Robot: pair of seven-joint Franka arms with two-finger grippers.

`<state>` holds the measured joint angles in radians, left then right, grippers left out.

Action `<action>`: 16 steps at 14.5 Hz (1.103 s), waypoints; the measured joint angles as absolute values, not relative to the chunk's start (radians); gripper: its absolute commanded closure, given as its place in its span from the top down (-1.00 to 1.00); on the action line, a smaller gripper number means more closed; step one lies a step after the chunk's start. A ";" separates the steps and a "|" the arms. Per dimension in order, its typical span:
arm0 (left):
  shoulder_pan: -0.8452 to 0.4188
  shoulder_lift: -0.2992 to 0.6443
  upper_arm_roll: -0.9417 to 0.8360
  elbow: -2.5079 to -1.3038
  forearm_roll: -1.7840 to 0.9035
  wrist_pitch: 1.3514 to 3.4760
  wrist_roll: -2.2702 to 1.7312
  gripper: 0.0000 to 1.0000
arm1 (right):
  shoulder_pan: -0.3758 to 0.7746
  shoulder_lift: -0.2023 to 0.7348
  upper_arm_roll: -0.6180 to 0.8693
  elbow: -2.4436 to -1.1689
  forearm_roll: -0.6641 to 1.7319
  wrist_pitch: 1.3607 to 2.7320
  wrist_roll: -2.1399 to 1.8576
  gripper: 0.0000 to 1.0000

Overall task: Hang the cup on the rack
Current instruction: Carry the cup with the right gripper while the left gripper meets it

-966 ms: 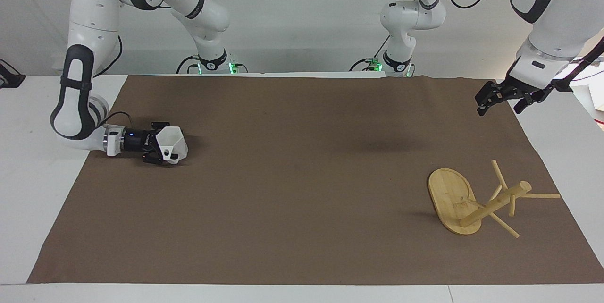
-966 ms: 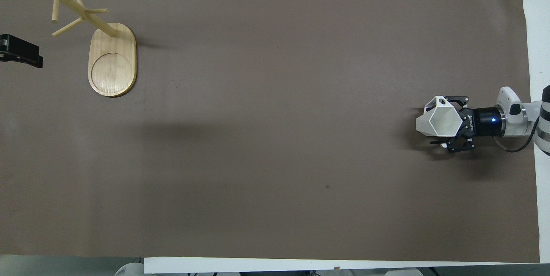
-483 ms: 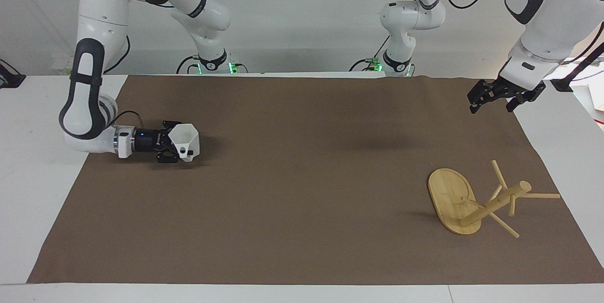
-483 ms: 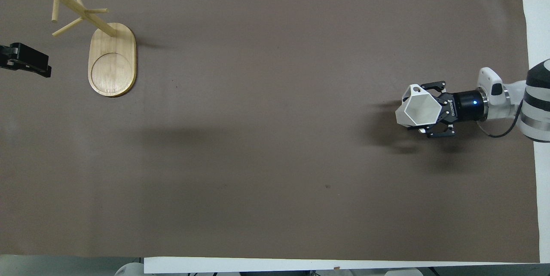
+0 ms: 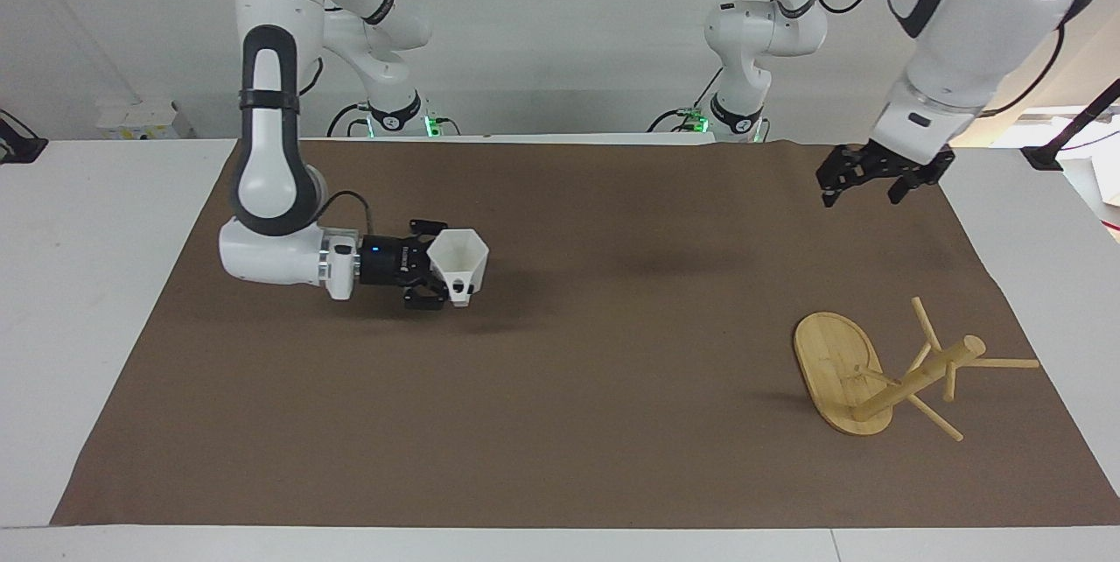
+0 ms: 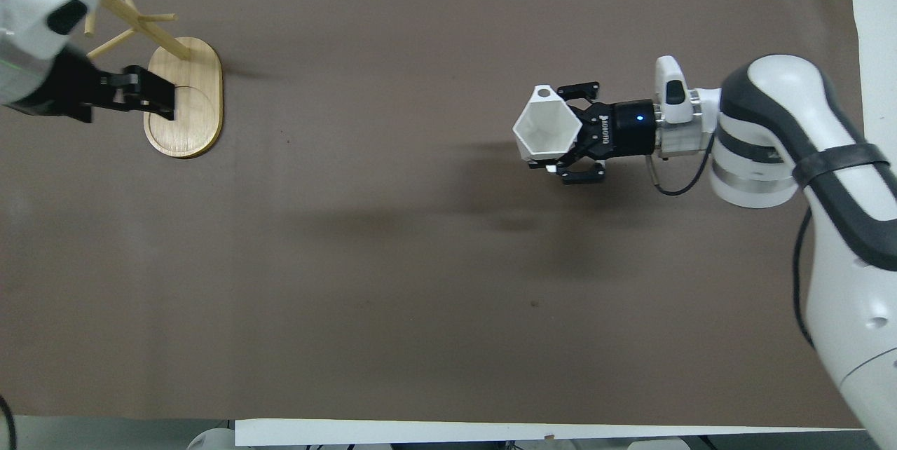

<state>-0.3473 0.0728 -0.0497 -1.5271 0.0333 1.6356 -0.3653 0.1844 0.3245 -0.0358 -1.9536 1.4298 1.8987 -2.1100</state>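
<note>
**Desk:** Where's the cup right now?

**Operator:** I've got the cup [image 5: 458, 264] up off the brown mat [image 5: 560, 422], mouth upward, its little pierced handle on the side turned away from the robots. It's clamped in the right gripper [image 5: 437, 275], which lies level and points toward the left arm's end of the table. In the overhead view the same cup [image 6: 546, 130] shows its open hexagonal mouth, with the right gripper [image 6: 571, 134] closed on its wall. It's over the mat toward the right arm's end of the table.

**Desk:** And the rack?

**Operator:** The rack [image 5: 884, 374] stands on the mat toward the left arm's end, well apart from the cup. Oval base flat on the mat, post upright, thin pegs angling out. From overhead I see the base of the rack [image 6: 200, 120] with part of it covered by my left arm.

**Desk:** What's the left gripper doing?

**Operator:** The left gripper [image 5: 857, 181] hangs in the air over the mat, holding nothing, jaws apart. In the overhead view the left gripper [image 6: 151, 94] overlaps the rack's base, but the facing view shows it raised and clear of the rack.
</note>
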 measured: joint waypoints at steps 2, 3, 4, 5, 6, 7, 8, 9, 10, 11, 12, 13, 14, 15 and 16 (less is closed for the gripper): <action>-0.483 0.080 -0.056 -1.531 0.008 1.681 -0.541 0.81 | 0.285 0.305 -0.036 -1.954 1.488 2.027 -2.068 -0.41; -0.532 0.092 -0.057 -1.530 -0.024 1.692 -0.616 0.81 | 0.322 0.297 -0.036 -1.954 1.514 2.071 -2.055 -0.41; -0.570 0.115 -0.056 -1.526 -0.048 1.705 -0.677 0.81 | 0.350 0.289 -0.036 -1.954 1.530 2.109 -2.044 -0.41; -0.595 0.144 -0.056 -1.519 -0.061 1.730 -0.719 0.81 | 0.372 0.281 -0.036 -1.954 1.536 2.141 -2.031 -0.41; -0.608 0.174 -0.056 -1.510 -0.069 1.766 -0.744 0.81 | 0.388 0.272 -0.036 -1.954 1.538 2.164 -2.020 -0.41; -0.611 0.201 -0.056 -1.501 -0.078 1.799 -0.753 0.81 | 0.397 0.266 -0.036 -1.954 1.538 2.175 -2.011 -0.41; -0.611 0.220 -0.054 -1.494 -0.085 1.823 -0.754 0.80 | 0.400 0.262 -0.036 -1.954 1.538 2.179 -2.008 -0.41; -0.611 0.234 -0.051 -1.490 -0.090 1.841 -0.754 0.76 | 0.400 0.261 -0.037 -1.955 1.538 2.179 -2.008 -0.41; -0.610 0.244 -0.049 -1.487 -0.092 1.856 -0.754 0.66 | 0.399 0.261 -0.040 -1.956 1.538 2.179 -2.008 -0.41; -0.610 0.252 -0.048 -1.486 -0.093 1.869 -0.755 0.63 | 0.399 0.261 -0.042 -1.957 1.538 2.179 -2.008 -0.41; -0.610 0.261 -0.048 -1.486 -0.094 1.882 -0.755 0.63 | 0.399 0.261 -0.043 -1.958 1.538 2.179 -2.008 -0.41; -0.610 0.269 -0.048 -1.486 -0.097 1.899 -0.756 0.63 | 0.399 0.261 -0.044 -1.958 1.538 2.179 -2.008 -0.40; -0.610 0.278 -0.048 -1.486 -0.107 1.915 -0.757 0.33 | 0.399 0.261 -0.044 -1.958 1.538 2.179 -2.008 -0.39; -0.611 0.288 -0.048 -1.486 -0.114 1.927 -0.761 -0.71 | 0.399 0.261 -0.044 -1.958 1.538 2.179 -2.008 -0.38; -0.612 0.296 -0.048 -1.486 -0.118 1.933 -0.777 -0.99 | 0.399 0.261 -0.044 -1.958 1.538 2.179 -2.008 -0.38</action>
